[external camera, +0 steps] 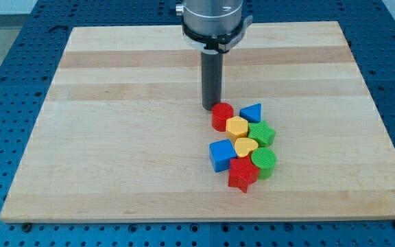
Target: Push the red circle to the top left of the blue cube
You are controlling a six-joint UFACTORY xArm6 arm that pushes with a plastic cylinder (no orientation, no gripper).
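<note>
1. While my tip (pixel 210 108) is resting on the table (pixel 115 137), it is standing just beside the red circle (pixel 222 116), at that block's upper-left edge; whether the two are touching I cannot tell.
2. No jaws are showing: the arm is ending in a plain dark rod that is holding nothing.
3. Sitting a little right of the frame's centre, the red circle is forming the upper-left end of a tight cluster of blocks.
4. The blue cube (pixel 222 154) is lying below the red circle, toward the lower left of the cluster, so the circle is already standing above it and about level with it sideways.
5. A yellow hexagon-like block (pixel 237 127) is pressing against the red circle's lower right, and a yellow heart (pixel 245 147) is sitting below that, just right of the blue cube.
6. A blue triangle (pixel 252 112) is lying to the right of the red circle, with a green block (pixel 261 134) beneath it.
7. A green circle (pixel 264 162) and a red star (pixel 243 174) are closing the cluster's lower end, the star touching the blue cube's lower right.
8. Left of the red circle and the blue cube, bare wood is stretching away.
</note>
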